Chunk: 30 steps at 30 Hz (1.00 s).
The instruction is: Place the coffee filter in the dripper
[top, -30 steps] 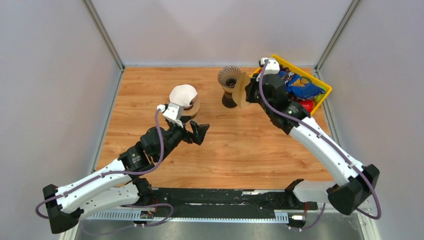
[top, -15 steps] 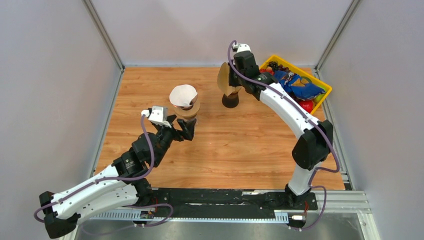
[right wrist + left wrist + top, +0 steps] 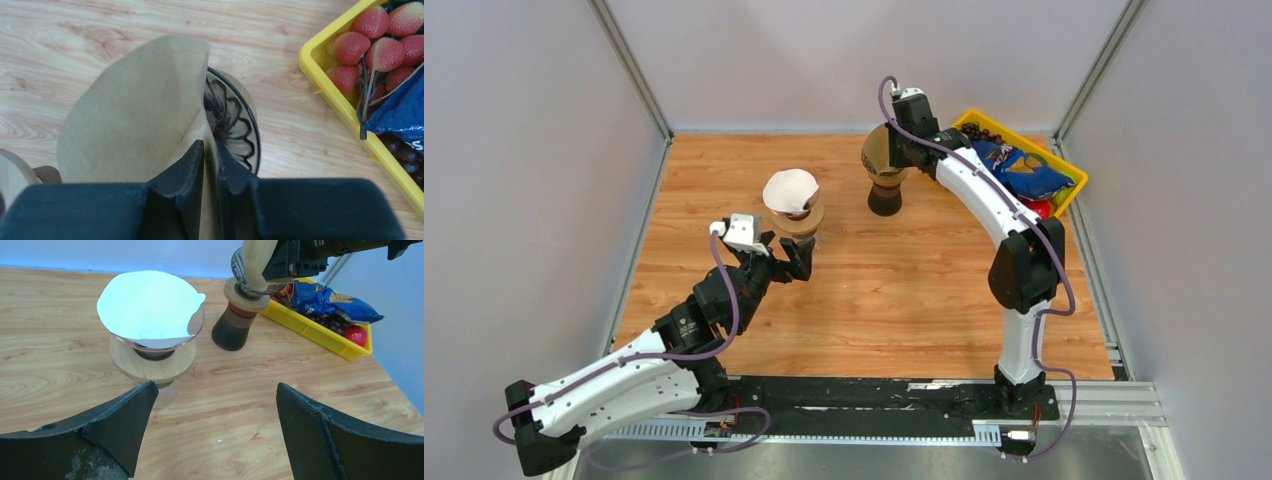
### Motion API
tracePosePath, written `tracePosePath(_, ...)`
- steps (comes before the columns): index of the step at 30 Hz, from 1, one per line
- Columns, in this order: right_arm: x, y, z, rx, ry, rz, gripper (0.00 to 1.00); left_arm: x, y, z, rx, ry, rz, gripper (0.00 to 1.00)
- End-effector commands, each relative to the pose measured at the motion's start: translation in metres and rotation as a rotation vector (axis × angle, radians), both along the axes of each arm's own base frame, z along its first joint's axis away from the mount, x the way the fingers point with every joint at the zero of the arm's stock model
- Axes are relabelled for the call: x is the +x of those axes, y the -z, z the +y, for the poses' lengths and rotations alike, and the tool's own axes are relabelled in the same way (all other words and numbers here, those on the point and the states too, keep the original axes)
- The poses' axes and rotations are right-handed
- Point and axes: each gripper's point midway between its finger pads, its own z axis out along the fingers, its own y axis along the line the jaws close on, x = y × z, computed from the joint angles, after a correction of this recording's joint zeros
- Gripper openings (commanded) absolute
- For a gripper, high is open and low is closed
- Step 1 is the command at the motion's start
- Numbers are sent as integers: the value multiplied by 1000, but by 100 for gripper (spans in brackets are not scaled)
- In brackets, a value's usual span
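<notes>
My right gripper (image 3: 903,148) is shut on a brown paper coffee filter (image 3: 875,150), held right over the glass dripper (image 3: 885,190) on its dark stand at the back centre. In the right wrist view the filter (image 3: 135,105) covers the left part of the dripper's ribbed bowl (image 3: 239,127), with the gripper (image 3: 210,150) pinching the filter's edge. My left gripper (image 3: 799,257) is open and empty, just in front of a second dripper on a wooden stand (image 3: 150,365) that holds a white filter (image 3: 147,302).
A yellow bin (image 3: 1072,172) with a blue snack bag (image 3: 1024,175), strawberries (image 3: 350,47) and grapes stands at the back right, close beside the right arm. Grey walls enclose the wooden table (image 3: 904,290).
My right gripper has carried the brown filter from the dripper's right side to directly over it. My left gripper has drawn back left, in front of the white-filter dripper.
</notes>
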Motion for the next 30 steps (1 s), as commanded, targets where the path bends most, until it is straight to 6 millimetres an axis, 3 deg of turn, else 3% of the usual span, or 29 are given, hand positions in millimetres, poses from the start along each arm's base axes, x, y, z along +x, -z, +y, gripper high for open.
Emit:
tracePosePath(1, 4, -17, 2, 4, -15, -28, 20, 3, -4, 0, -8, -14, -17, 100)
tracePosePath(9, 6, -63, 6, 57, -24, -114, 34, 3, -3, -2, -4, -5, -15, 100)
tracePosePath(15, 7, -75, 3, 56, -12, -144, 42, 3, -3, -2, -5, -6, -14, 100)
tracePosePath(26, -3, -120, -9, 54, 0, -248, 47, 3, -4, -1, -11, -11, -13, 100)
tracePosePath(30, -10, -124, 7, 78, -60, -287, 47, 3, -4, -1, -12, -12, -11, 100)
